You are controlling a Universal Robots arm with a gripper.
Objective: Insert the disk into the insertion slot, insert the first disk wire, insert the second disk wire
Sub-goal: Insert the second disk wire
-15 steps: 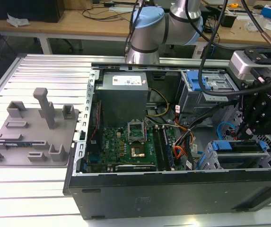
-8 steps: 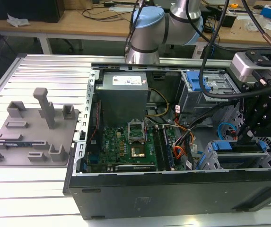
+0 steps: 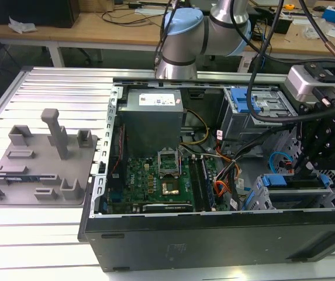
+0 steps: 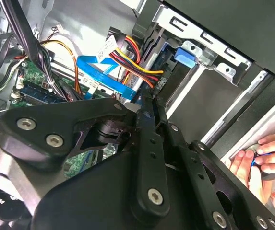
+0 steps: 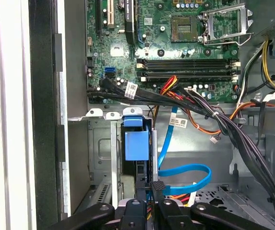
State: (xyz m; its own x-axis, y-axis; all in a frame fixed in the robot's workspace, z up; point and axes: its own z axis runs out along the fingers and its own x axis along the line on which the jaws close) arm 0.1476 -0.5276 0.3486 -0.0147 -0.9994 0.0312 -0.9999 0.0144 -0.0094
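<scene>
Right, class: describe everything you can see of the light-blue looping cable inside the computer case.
The light-blue cable is a thin, flat, glossy plastic-looking ribbon. In the first wrist view it drops from the wire bundle, carries a small white tag, then curls into a loop over the grey metal case floor. Its dark plug sits at the gripper, beside the blue drive carrier.

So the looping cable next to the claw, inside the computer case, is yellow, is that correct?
Not yellow. The looping cable next to the claw, inside the computer case, is light blue, as the first wrist view shows.
</scene>
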